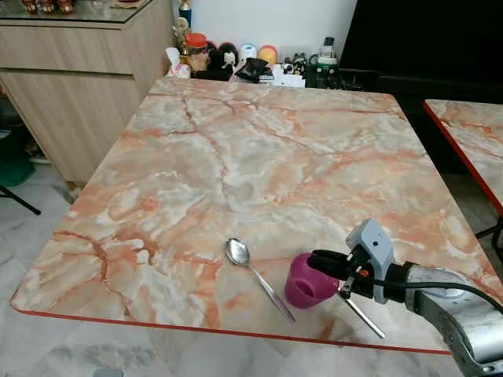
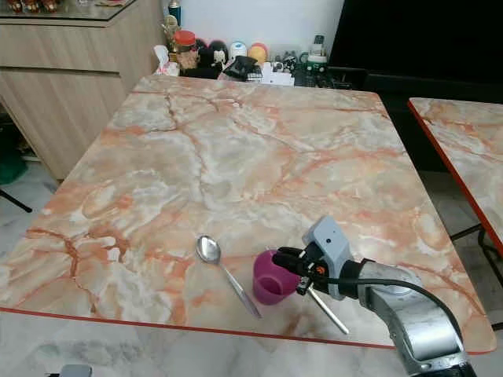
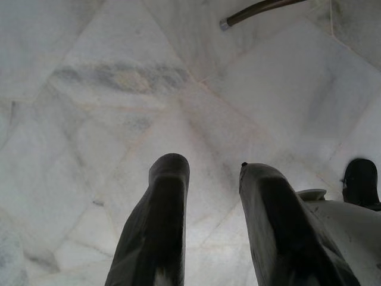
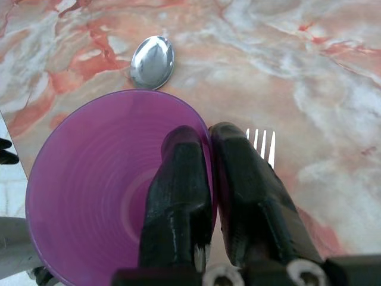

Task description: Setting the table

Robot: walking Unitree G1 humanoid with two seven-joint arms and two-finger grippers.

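Could easily have tipped the small purple plastic cup (image 1: 308, 281), pinched as it was only by its thin rim: one black finger of the right claw (image 4: 207, 134) inside the wall, the other outside, pressed together on it. Might have let it slip or swing on any quick lift, judging by so narrow a hold. Could also have sent it off the near edge, close by, or knocked the cutlery on either side.

Looked empty, smooth inside, wider at the mouth than at the base, translucent. Stood upright near the near right edge of the pink-veined marble bench (image 1: 259, 149). Lay between a steel spoon (image 1: 250, 271) just to its left and a steel fork (image 4: 262, 143) just to its right, under the wrist.

Hung idle over the pale tiled floor (image 3: 89, 89): the left claw (image 3: 205, 173), fingers spread, empty.
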